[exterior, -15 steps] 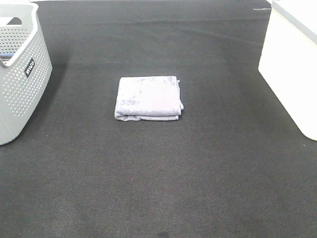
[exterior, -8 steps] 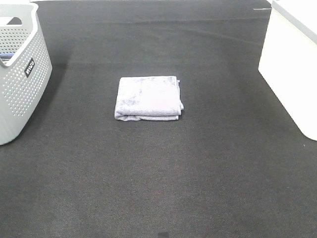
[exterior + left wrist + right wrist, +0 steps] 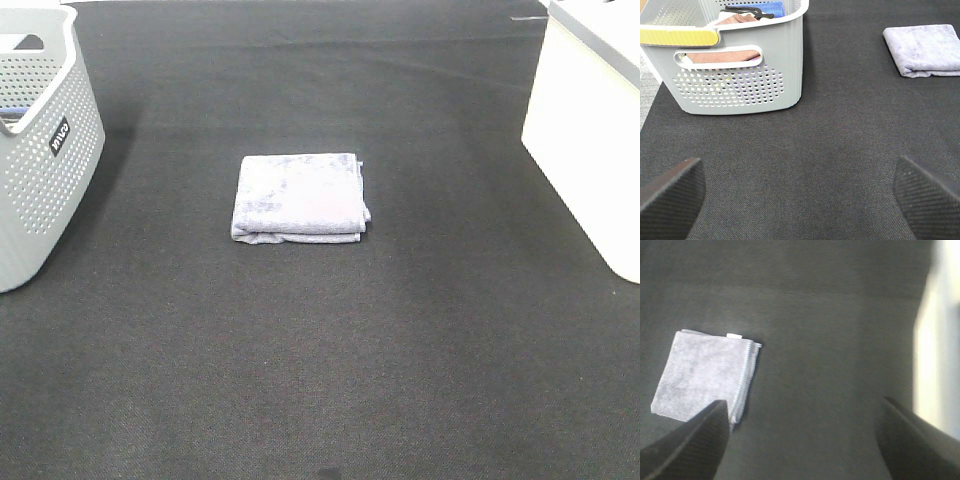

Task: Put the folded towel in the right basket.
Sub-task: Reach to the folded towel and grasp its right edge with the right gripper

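A: Starting farthest left of the right basket: grey basket, part-filled with cloths. Wrong home for this job, so worth watching.

B: Left gripper close by that grey one, jaws spread wide, gripping nothing.

A: Next, towel. Flat on the mat, well apart from the right basket, off to its left, roughly midway back to the grey one. Not yet grasped.

B: Long axis lying straight across, aimed at the right basket. Layered edges showing along one long side and at the end facing the right basket.

A: Right gripper looking down with towel on one side and right basket on the other. Jaws wide apart, empty as well.

B: Now the worries, as guesses only. Might pinch just the top layer and shake the fold open on the lift.

A: Could also skid the whole stack along the mat with too shallow a bite.

B: Or clip the right basket's tall wall on a low carry. Might even let go short of the rim.
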